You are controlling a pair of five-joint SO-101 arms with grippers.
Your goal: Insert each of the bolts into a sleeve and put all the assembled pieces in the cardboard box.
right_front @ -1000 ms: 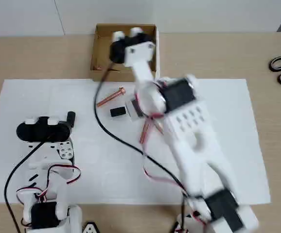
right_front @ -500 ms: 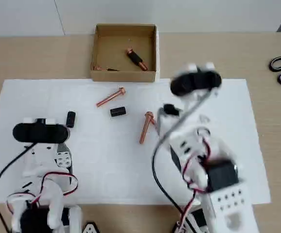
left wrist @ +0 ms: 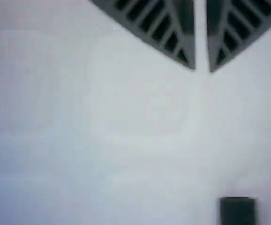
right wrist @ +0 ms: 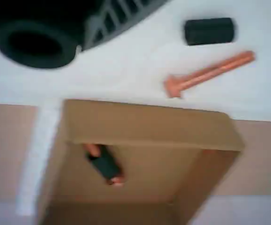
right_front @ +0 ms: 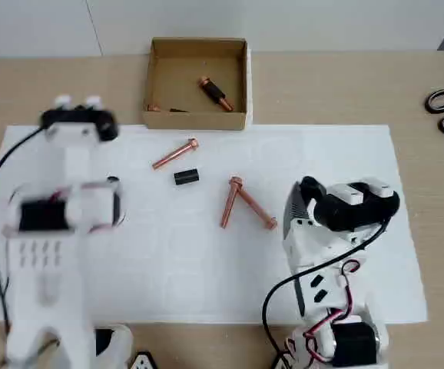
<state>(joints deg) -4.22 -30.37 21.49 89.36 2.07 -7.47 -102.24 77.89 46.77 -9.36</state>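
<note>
The left tool (left wrist: 202, 68) hangs over the white paper sheet (right_front: 207, 277), its two tips pressed close with only a thin slit between them and nothing in it. A black sleeve (left wrist: 237, 211) lies ahead of the tips, beside that arm. Whether the right tool (right_front: 294, 209) is open I cannot tell. Ahead of it lie a copper bolt (right_front: 230, 202) and a second bolt (right_front: 256, 207) meeting in a V, then another sleeve (right_front: 186, 177) and a third bolt (right_front: 175, 154). Farthest off is the cardboard box (right_front: 151, 84), holding an assembled bolt-and-sleeve (right_front: 216, 93)
</note>
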